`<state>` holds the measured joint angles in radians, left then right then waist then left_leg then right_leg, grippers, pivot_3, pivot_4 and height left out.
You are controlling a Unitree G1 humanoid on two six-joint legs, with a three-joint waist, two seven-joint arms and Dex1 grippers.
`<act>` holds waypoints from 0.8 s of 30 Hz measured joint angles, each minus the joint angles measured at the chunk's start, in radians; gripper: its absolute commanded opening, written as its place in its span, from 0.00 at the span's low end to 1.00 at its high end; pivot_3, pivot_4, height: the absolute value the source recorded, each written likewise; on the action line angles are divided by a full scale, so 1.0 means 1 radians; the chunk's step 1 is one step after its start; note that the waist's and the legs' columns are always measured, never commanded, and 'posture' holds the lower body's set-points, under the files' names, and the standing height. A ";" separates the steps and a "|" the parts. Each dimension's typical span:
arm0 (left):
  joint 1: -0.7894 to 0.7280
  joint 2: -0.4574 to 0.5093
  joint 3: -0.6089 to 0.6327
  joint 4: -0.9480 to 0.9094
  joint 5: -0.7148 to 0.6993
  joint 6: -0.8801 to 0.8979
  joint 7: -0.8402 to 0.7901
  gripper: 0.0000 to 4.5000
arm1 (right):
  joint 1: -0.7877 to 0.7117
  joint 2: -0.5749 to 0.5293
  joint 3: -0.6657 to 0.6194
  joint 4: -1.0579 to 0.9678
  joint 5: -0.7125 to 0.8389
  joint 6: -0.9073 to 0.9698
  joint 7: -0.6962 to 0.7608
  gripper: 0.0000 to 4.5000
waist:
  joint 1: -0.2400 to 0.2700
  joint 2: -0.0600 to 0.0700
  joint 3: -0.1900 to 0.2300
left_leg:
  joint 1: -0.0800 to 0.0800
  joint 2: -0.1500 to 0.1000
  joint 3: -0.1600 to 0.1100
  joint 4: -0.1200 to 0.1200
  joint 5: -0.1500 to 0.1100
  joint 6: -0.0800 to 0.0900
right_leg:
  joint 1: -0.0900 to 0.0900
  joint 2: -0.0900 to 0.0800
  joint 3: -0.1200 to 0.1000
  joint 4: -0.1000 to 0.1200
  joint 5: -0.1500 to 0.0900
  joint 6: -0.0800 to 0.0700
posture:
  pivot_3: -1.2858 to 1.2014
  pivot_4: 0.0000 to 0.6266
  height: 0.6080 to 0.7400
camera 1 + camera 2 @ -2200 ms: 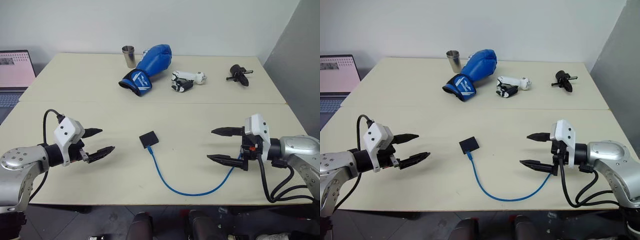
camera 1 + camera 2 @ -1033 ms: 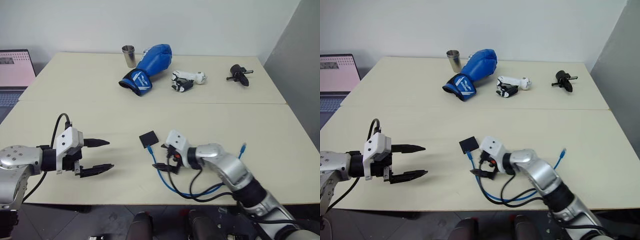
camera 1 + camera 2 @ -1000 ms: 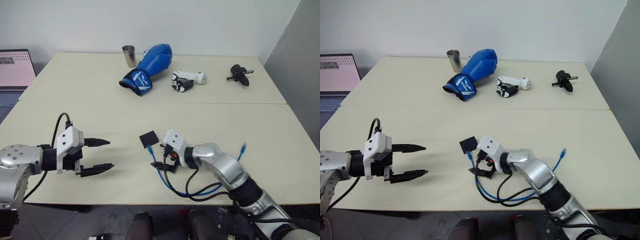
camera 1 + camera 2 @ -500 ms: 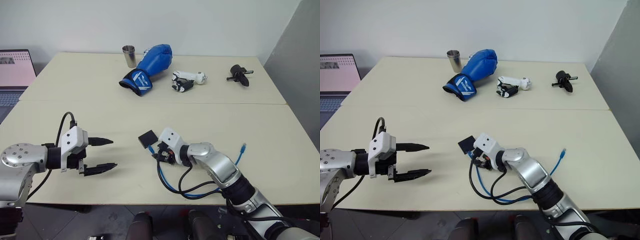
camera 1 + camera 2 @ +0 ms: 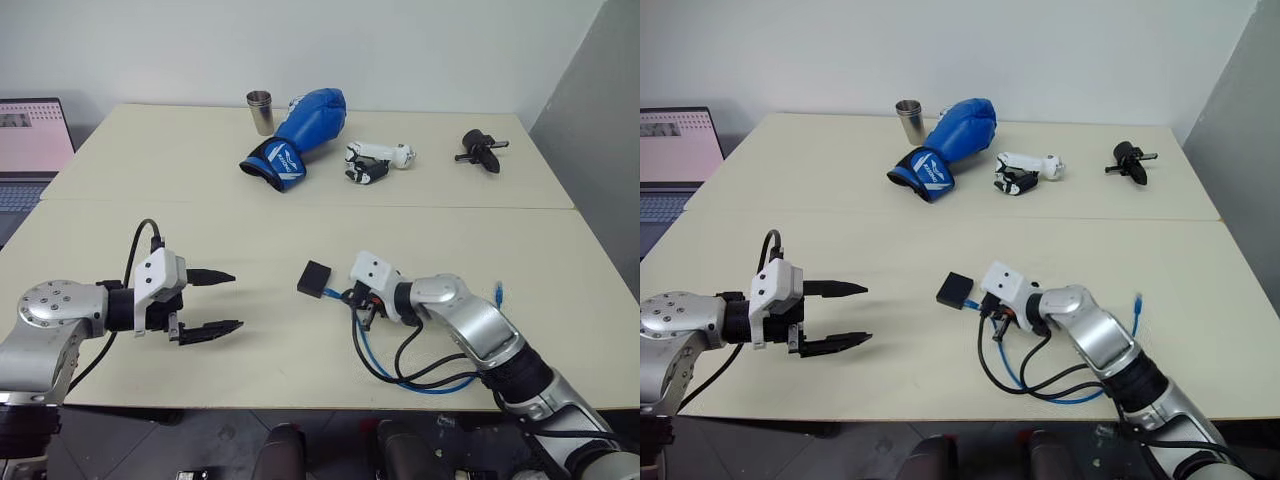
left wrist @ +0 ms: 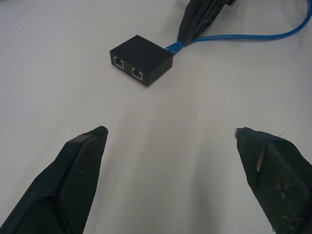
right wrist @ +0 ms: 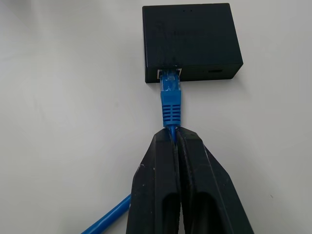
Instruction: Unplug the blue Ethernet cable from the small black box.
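On the left, the left hand [image 5: 207,302] is held above the cream worktop [image 5: 130,220] with its two fingers spread wide apart and nothing between them; it is pointed toward the small black box [image 5: 314,279], from which it is kept well apart. At the middle of the near worktop the box is lain flat, and the blue cable [image 7: 171,105] is seen plugged into one of its sides; just to the right, the right hand [image 7: 176,139] is clamped together on the cable directly behind the plug's ribbed boot; the rest of the cable is looped toward the near edge, its free end [image 5: 498,292] being left further right. The task is judged as barely begun: the cable has been gripped, but the plug is not yet pulled out, and the box is not steadied by anything. In the left wrist view two empty sockets [image 6: 126,68] are shown on the box's near face; in the right wrist view the seated plug is shown; neither detail can be made out from the head views.
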<state>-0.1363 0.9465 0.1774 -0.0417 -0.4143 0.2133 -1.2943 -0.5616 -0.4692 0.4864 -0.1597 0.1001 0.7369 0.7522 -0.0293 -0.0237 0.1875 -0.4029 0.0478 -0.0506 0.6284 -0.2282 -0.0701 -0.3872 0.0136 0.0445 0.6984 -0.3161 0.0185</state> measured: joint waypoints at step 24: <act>-0.023 -0.048 -0.065 -0.030 -0.001 0.031 0.027 1.00 | 0.128 -0.142 -0.178 -0.134 0.066 -0.090 0.114 0.60 | -0.006 0.001 0.000 | 0.000 0.001 0.000 0.000 0.000 0.000 | 0.000 0.001 0.001 0.000 0.000 0.000 | 0.52 0.24 1.00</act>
<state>-0.1597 0.8982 0.1128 -0.0720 -0.4156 0.2444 -1.2674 -0.4332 -0.6114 0.3082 -0.2936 0.1663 0.6468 0.8663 -0.0351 -0.0231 0.1879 -0.4028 0.0488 -0.0505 0.6288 -0.2282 -0.0700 -0.3871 0.0148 0.0451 0.6985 -0.3161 0.0183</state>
